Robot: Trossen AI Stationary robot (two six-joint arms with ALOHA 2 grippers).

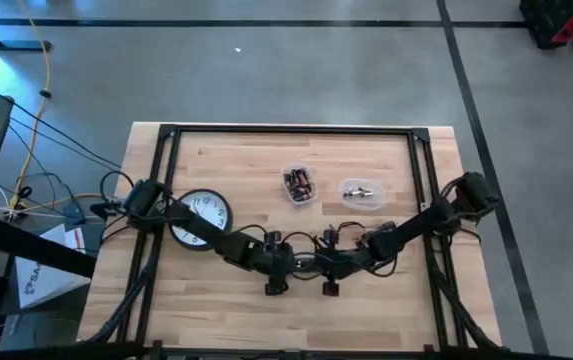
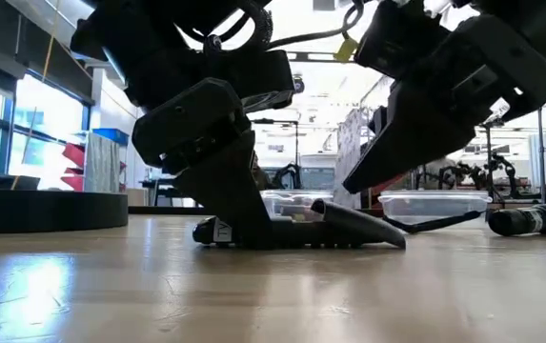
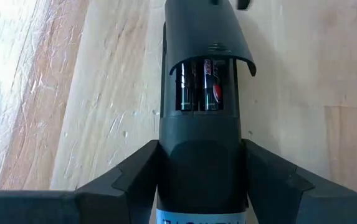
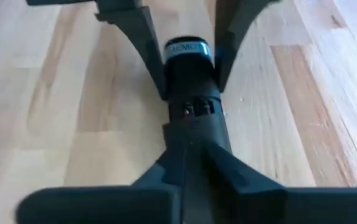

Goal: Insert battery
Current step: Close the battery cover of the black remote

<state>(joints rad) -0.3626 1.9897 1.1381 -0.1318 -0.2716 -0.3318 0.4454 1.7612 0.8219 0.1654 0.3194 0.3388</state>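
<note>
Both arms meet low at the near-centre of the wooden table (image 1: 266,320). A black remote control (image 3: 202,124) lies flat on the wood between them, back side up. Left gripper (image 3: 200,186): fingers (image 3: 125,177) pressed against the two long sides of the remote's body, clamping it near the labelled end. Right gripper (image 4: 187,180): comes at the remote from the opposite end, fingers just above the battery cover (image 3: 206,34), which sits partly over the bay. Left wrist view looks into the exposed part of the compartment: two batteries (image 3: 198,87) lie side by side in it, one with a red marking. Low view: left gripper (image 2: 217,181) stands down on the remote (image 2: 292,232), which rests on the table with the thin cover (image 2: 363,224) running out from it close to the wood; the right gripper (image 2: 425,124) slants down toward that cover. High view: round wall clock (image 1: 201,215) lying face up under the left arm; two clear plastic tubs farther back, one (image 1: 299,185) holding loose batteries, the other (image 1: 362,193) holding small items I cannot make out.
</note>
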